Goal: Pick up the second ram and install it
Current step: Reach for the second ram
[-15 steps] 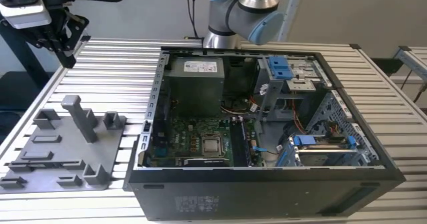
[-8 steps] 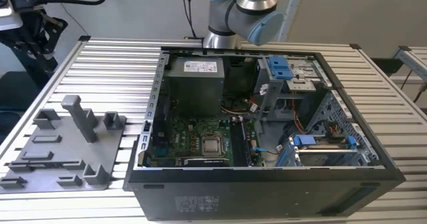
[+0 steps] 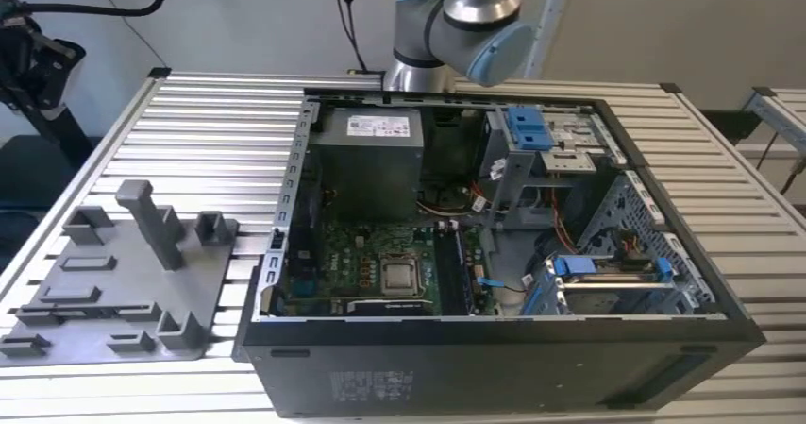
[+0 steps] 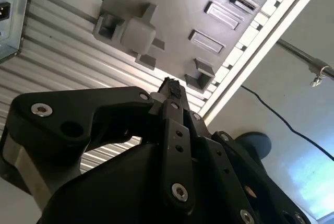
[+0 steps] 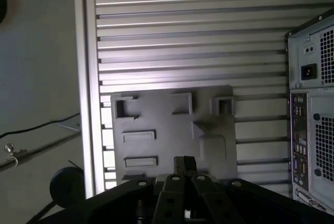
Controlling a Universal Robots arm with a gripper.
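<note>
In both wrist views my gripper (image 4: 169, 85) (image 5: 183, 162) hangs high above the grey fixture plate (image 5: 172, 130), with its black fingers together and nothing between them. The plate's shallow rectangular pockets (image 5: 139, 136) look bare. In the exterior view the same plate (image 3: 120, 282) lies on the slatted table, at that view's left of the open computer case (image 3: 504, 254). Inside the case, thin dark bars stand edge-on in the memory slots (image 3: 463, 268) beside the processor (image 3: 400, 275). I cannot tell whether one of them is the second ram.
A tall grey post (image 3: 151, 221) and several low blocks rise from the plate. Blue drive-bay clips (image 3: 529, 127) and a drive cage (image 3: 611, 278) fill the case's side at the exterior view's right. The arm's elbow (image 3: 460, 27) stands behind the case. The table edge (image 5: 86, 78) is near.
</note>
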